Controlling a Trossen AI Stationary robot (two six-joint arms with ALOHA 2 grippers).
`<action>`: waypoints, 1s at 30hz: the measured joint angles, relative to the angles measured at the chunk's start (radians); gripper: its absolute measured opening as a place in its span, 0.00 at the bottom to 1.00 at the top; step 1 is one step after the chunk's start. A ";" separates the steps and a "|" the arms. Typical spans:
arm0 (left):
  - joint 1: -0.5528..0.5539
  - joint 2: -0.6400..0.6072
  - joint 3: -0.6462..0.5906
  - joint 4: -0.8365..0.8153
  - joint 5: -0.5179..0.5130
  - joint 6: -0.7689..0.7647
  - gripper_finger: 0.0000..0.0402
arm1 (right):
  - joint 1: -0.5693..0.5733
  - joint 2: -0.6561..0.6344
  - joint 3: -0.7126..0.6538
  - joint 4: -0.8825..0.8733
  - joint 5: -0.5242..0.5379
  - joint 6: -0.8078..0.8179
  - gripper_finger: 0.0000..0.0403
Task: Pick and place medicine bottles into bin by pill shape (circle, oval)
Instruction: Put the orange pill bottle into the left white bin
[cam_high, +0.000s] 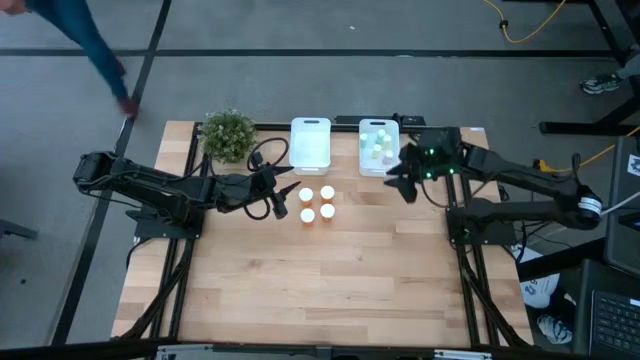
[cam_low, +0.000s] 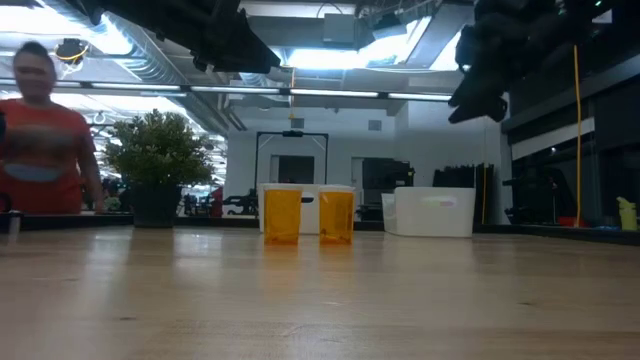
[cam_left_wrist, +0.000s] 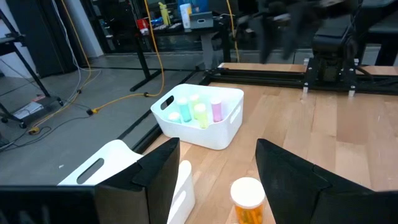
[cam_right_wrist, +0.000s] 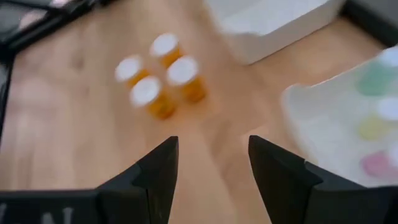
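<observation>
Four orange bottles (cam_high: 317, 203) with white caps stand upright in a tight cluster on the wooden surface (cam_high: 330, 280), long axes vertical, just in front of the empty white bin (cam_high: 310, 143). The left gripper (cam_high: 283, 197) hovers right beside them; from its fingers (cam_left_wrist: 155, 174) the nearest cap lies ahead and well below. Those fingers stand apart, wide enough to take a bottle, and hold nothing. The right gripper (cam_high: 402, 183) hangs beside the second bin (cam_high: 379, 146), which already holds the small pale coloured bottles (cam_left_wrist: 196, 109) with white caps; its fingers (cam_right_wrist: 158, 171) are also parted and empty, with the orange cluster farther off ahead. The left arm looks the nearer for the next pick.
</observation>
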 joint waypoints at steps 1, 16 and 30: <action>0.000 0.000 0.000 0.000 0.000 0.000 0.51 | 0.031 -0.005 0.000 -0.010 0.012 0.001 0.49; 0.000 0.000 0.000 0.000 0.000 0.000 0.51 | 0.396 -0.007 0.000 -0.065 0.307 0.155 0.49; 0.000 0.000 0.000 0.000 0.000 -0.001 0.51 | 0.575 -0.015 -0.001 -0.082 0.508 0.173 0.49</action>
